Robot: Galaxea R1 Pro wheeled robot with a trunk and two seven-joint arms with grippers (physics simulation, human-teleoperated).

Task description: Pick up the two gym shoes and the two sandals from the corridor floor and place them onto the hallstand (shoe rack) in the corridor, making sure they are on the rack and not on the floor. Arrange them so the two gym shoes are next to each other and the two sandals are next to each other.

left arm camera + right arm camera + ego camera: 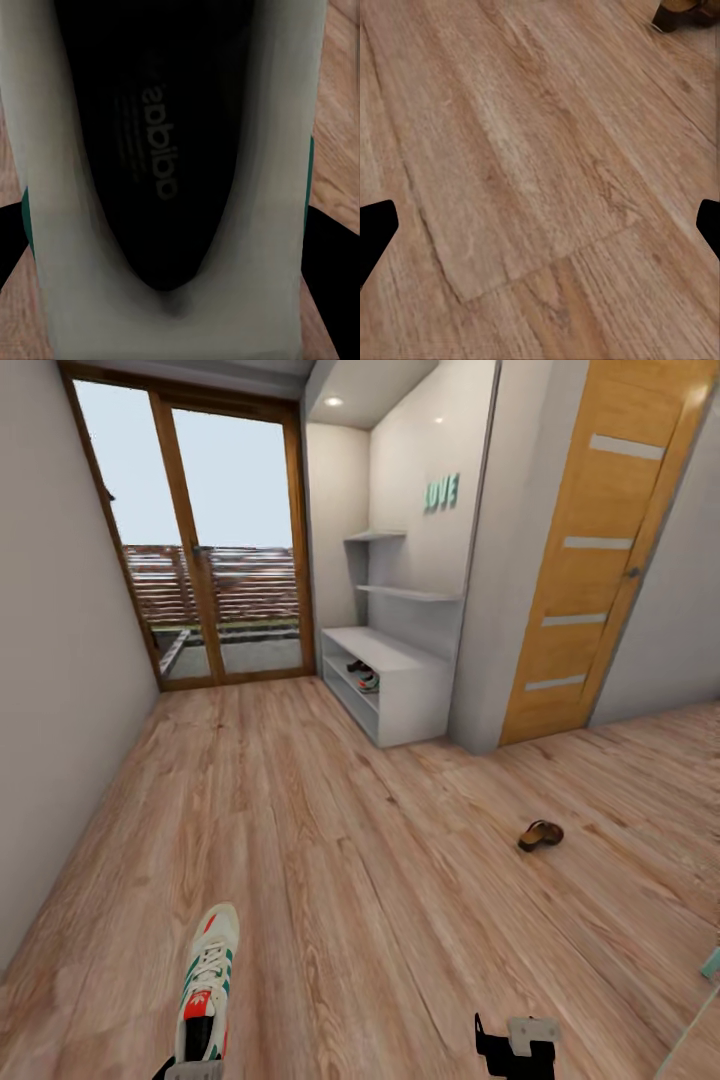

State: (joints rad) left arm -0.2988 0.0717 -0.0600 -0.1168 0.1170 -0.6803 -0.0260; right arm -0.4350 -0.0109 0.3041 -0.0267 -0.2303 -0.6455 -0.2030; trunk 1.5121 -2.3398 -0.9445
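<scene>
Left gripper: we grip a gym shoe by its heel, toe forward, for carrying.
Right gripper: spread wide, empty.
Sandal: on the floor, well apart.
Rack: far ahead, already holding a shoe and sandal.

I hold one gym shoe in my left gripper, toe pointing away from me toward the glass door, raised above the corridor floor. It is white with white laces, green side stripes and a red-orange tongue patch. My left wrist camera looks down into its dark insole, printed with a brand word, between pale walls. The second gym shoe sits on an open lower shelf of the hallstand, with a dark sandal just beside it. The other brown sandal lies on the floor, well apart from the light-grey hallstand, tilted on the planks.
</scene>
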